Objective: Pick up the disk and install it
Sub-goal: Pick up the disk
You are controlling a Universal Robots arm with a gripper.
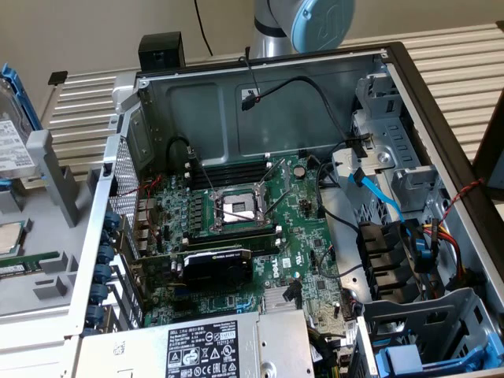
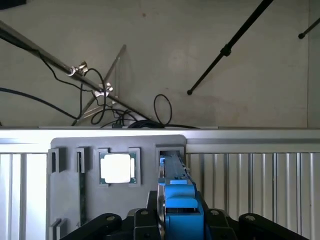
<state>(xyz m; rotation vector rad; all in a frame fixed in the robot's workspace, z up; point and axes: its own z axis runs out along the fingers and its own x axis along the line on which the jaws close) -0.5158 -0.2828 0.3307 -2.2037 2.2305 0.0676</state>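
While the claw (image 2: 177, 231) sits right at the disk (image 2: 176, 197) in the wrist view, with black claw structure flanking the blue carrier on both sides, it cannot be told whether it is clamped on the disk or loose, since the contact zone is hidden. The disk stands on edge in a slot of the grey holder (image 2: 65, 200), with the blue carrier end toward the camera. The same holder carries a CPU (image 2: 116, 167) face-out in its own pocket just beside the disk slot. A memory stick (image 2: 81, 185) stands on edge in a narrow slot on the CPU's other side. The holder rests on the slatted white counter (image 2: 250, 190). In the exterior view the disk (image 1: 12, 118) is at the exterior view's left edge, upright in the holder (image 1: 49, 169), white label showing, well apart from the open computer case (image 1: 236, 110). The CPU (image 1: 6, 236) and memory stick (image 1: 24, 269) are nearer to the camera than the disk, also on the exterior view's left. The arm (image 1: 315, 24) shows behind the case's far wall. Inside the case are the motherboard (image 1: 236, 228) and a black graphics card (image 1: 216, 264) near its middle. A blue cable (image 1: 378, 189) runs on the exterior view's right, and the power-supply box (image 1: 213, 346) is at the near edge. Another blue-carrier drive (image 1: 413, 362) sits in the near right corner bay.
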